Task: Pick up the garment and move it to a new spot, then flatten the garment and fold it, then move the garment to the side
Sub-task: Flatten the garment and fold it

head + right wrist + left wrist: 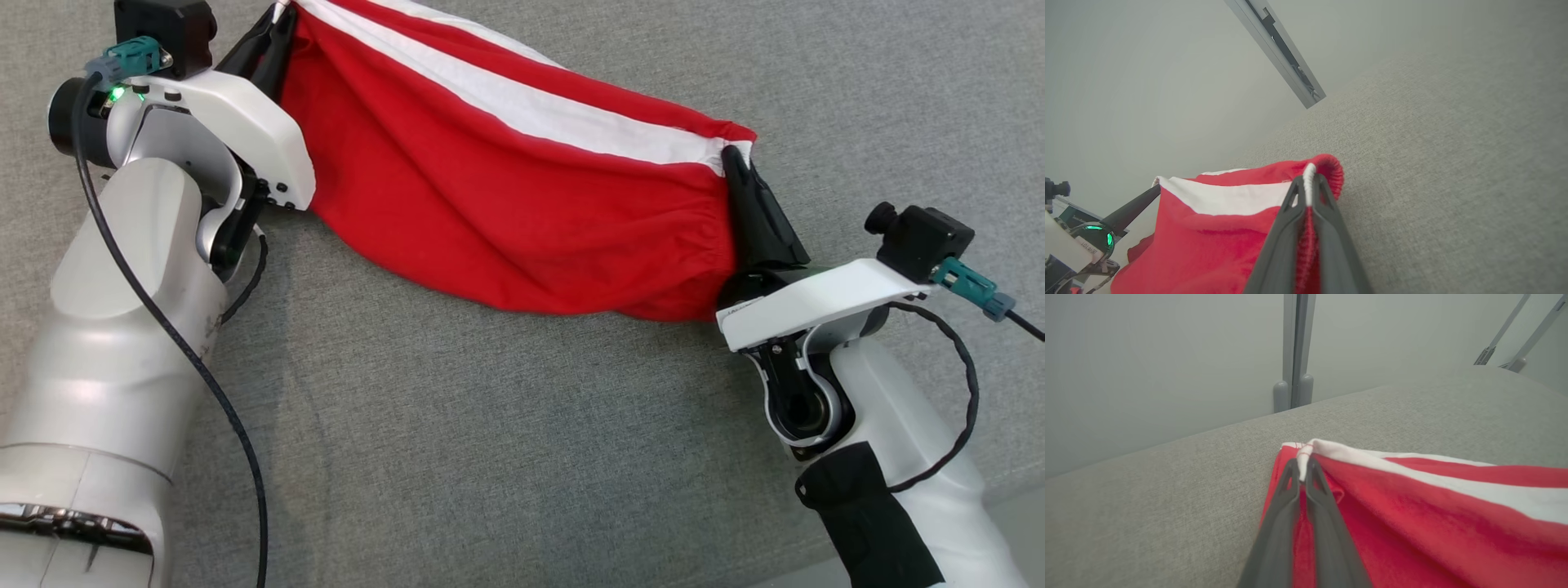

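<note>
The garment (506, 196) is red cloth with a white stripe, stretched between my two grippers above the grey fabric surface, its lower edge sagging. My left gripper (277, 20) is shut on the garment's upper left corner; the left wrist view shows its fingers (1302, 467) pinching the white edge of the garment (1412, 506). My right gripper (731, 159) is shut on the right corner; in the right wrist view its tips (1308, 183) clamp the gathered hem of the garment (1216, 228). The left gripper (1133, 208) also appears there at lower left.
A grey upholstered surface (506, 433) spreads under and around the garment. Its far edge meets a pale wall with grey metal posts (1293, 388) and a metal rail (1278, 49). A lighter floor strip shows at the lower right corner (1012, 498).
</note>
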Tool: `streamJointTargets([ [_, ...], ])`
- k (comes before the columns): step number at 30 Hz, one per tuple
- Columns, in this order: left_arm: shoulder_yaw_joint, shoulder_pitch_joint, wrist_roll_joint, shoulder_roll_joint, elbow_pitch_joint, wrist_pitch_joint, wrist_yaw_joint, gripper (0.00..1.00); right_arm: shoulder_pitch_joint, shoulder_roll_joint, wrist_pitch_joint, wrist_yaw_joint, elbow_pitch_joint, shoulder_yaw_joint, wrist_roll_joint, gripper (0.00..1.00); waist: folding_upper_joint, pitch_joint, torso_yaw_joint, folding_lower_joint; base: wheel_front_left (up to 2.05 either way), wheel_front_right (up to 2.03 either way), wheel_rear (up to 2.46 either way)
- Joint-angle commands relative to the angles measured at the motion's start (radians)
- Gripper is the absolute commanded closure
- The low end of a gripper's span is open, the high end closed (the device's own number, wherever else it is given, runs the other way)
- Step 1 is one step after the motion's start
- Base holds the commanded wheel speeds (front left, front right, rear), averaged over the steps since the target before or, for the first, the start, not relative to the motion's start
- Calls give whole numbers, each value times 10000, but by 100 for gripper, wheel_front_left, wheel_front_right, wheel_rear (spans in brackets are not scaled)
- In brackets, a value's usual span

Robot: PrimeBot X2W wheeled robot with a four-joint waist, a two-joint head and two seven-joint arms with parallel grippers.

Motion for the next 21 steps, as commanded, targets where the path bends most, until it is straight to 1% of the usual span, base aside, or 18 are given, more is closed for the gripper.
streamJointTargets([
  [1,2,-269,-93,-9,262,-182,-27,66,-113,-47,-110,-2,112,87,29,0,0,-13,-23,0,0,0,0],
  [3,-38,-383,-141,-91,632,-438,-28,0,-120,-48,-138,-3,168,118,-87,0,0,-42,-28,0,0,0,0],
  [7,-54,-340,-281,-222,1085,-1138,-27,0,205,-46,-172,-3,-2,-87,-770,0,0,-157,53,0,0,0,0],
  [10,34,-46,-362,-250,1184,-1632,-21,0,656,-60,-167,-3,-560,-498,-1554,0,0,-294,177,0,0,0,0],
  [13,235,359,-430,-210,884,-1933,179,0,1203,-162,-168,-3,-1255,-998,-2560,0,0,-454,345,0,0,0,0],
  [16,571,973,-427,-109,39,-2017,428,0,1772,-169,-163,-3,-2022,-1514,-3560,0,0,-623,552,0,0,0,0],
  [21,1424,2601,-169,142,-2415,-2012,900,0,2426,-171,-163,-3,-2846,-2165,-4789,0,0,-944,872,0,0,0,0],
])
